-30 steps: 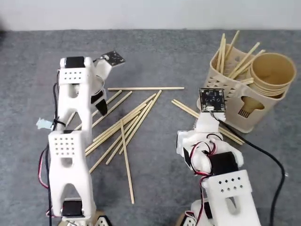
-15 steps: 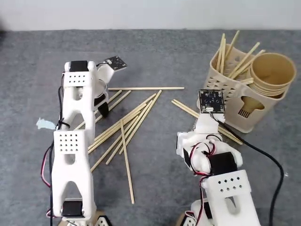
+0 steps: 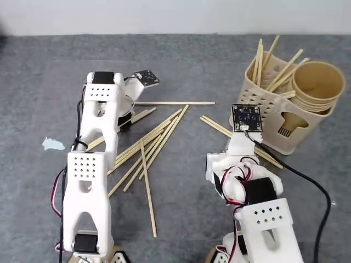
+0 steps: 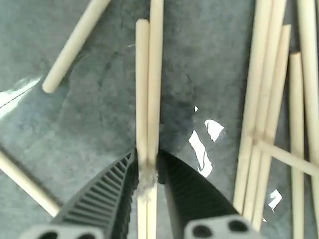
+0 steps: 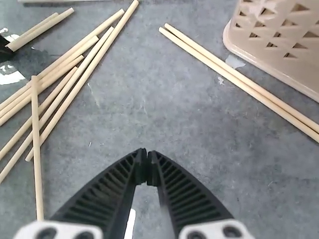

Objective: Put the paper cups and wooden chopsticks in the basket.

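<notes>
1. Step in hand, as far as I can judge: the grab on a chopstick pair. The left end effector (image 4: 148, 172) is clamped on two chopsticks (image 4: 155, 74) lying side by side, pinched around the middle, with their length running straight out both ahead of it and behind it. I can't tell whether they're off the counter (image 3: 192, 60) or resting on it.
2. In the high view that grab sits at the left edge of the loose pile of chopsticks (image 3: 163, 126), well apart from the basket (image 3: 258, 93), which is over at the far right.
3. The paper cups (image 3: 318, 82) look done: they're stacked inside the basket, with a handful of chopsticks standing up beside them in there. So I'd say cups finished, and chopsticks roughly a third in.
4. My guess at the next move: lift the pair clear of the pile, carry it across to the basket and tip it so one end goes in first. The grip is around the middle, but the sticks could still swing or scissor apart on the way.
5. The right end effector (image 5: 146, 162) has its fingers pressed together on nothing and hangs over bare counter. Another chopstick pair (image 5: 234, 78) lies ahead of it, just beside the basket wall. That pair is an obvious candidate for this arm, but the fingers would have to open first.
</notes>
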